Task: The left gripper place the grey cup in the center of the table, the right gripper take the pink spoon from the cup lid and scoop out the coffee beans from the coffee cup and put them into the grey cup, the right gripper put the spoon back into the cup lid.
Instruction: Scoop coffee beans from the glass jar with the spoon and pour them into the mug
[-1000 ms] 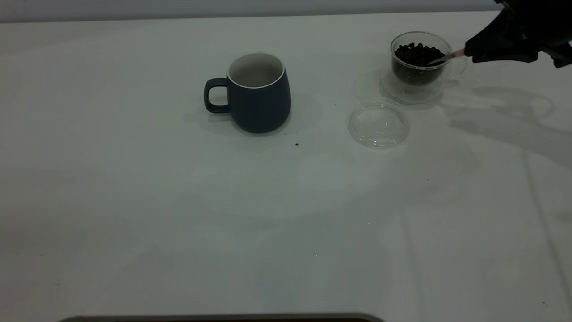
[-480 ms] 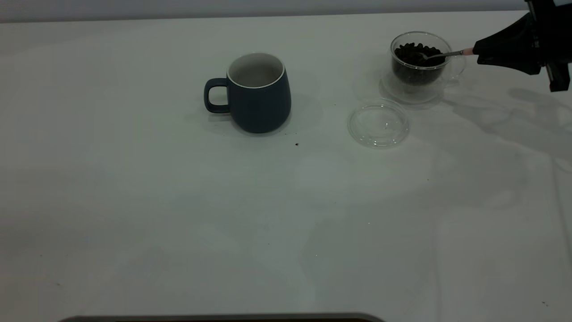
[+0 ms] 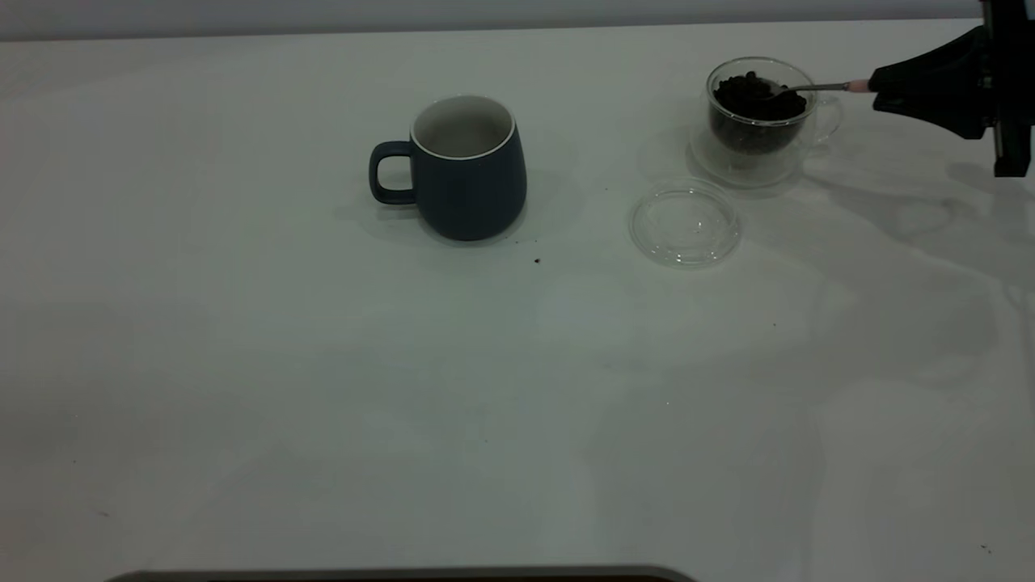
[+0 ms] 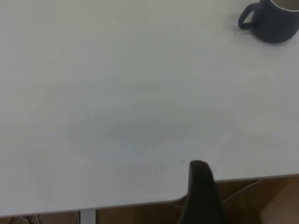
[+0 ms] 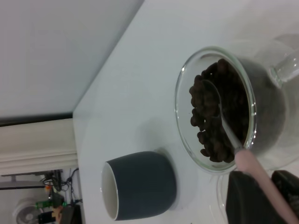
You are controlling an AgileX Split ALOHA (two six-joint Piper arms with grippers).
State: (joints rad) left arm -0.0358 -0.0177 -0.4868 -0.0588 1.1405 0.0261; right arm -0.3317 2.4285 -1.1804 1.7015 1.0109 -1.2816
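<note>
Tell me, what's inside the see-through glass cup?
The coffee cup holds dark coffee beans, and the metal bowl of the pink spoon is dipped in among them, held by the right gripper. The cup's bottom is hidden under the beans.

I see a smooth white table (image 3: 323, 388). The grey cup (image 3: 469, 182) looks matt outside, with a white inside. The coffee cup (image 3: 756, 121) and the cup lid (image 3: 685, 224) are clear, shiny glass. The pink spoon (image 5: 243, 154) has a shiny metal bowl and a smooth pink handle.
</note>
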